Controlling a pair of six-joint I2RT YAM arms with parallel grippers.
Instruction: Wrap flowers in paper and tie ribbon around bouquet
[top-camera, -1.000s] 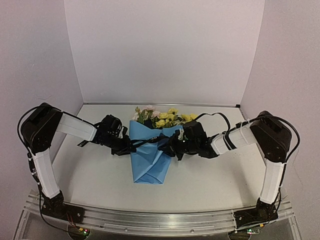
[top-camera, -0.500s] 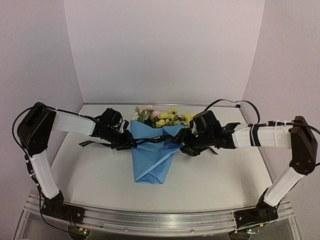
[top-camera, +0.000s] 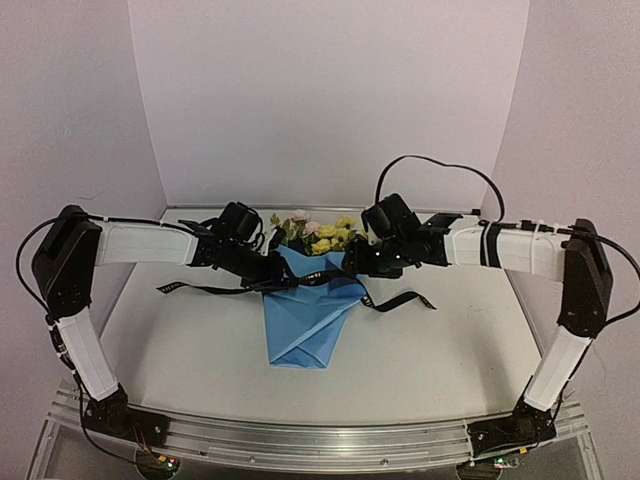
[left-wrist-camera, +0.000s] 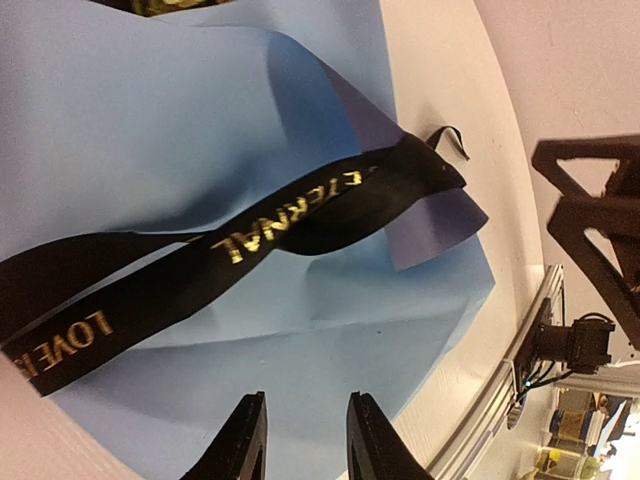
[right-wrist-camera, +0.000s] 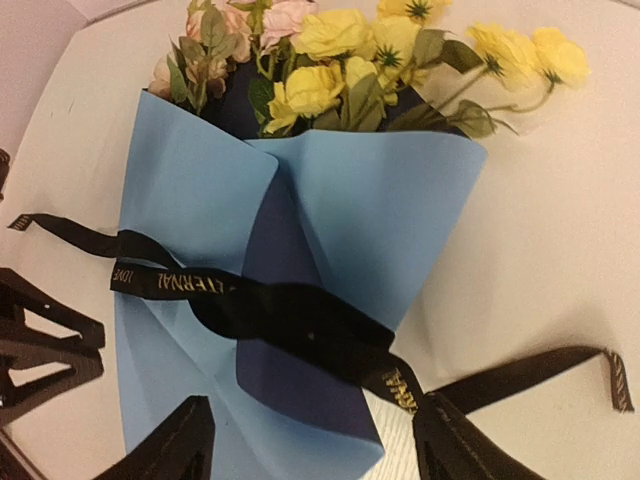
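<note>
1. Black jaws of the left gripper (left-wrist-camera: 303, 405) stand narrowly parted with nothing between them; light blue paper (left-wrist-camera: 150, 130) shows through the gap.
2. Right gripper (right-wrist-camera: 312, 425): jaws wide apart and empty, poised at the right edge of the wrap's upper part.
3. Ribbon (right-wrist-camera: 300, 320) lies across the front of the paper, doubled over itself at the middle. Whether that crossing is a knot cannot be told. It looks slack. One tail runs out to each side on the surface (top-camera: 450, 340).
4. Bouquet (top-camera: 305, 300) lies flat between the two arms, with the flowers (right-wrist-camera: 340, 50) at the far end and the cone's point toward the bases. A navy inner face shows at the overlap.
5. Assessment: wrapping is done; the tie is the step in hand.
6. Recommendation: each arm takes its own tail close to the crossing. Both draw outward level and evenly, so the cone neither slides nor twists. Stop once the ribbon seats snugly, as harder pulling would likely crease the thin paper or spring the overlap open.
</note>
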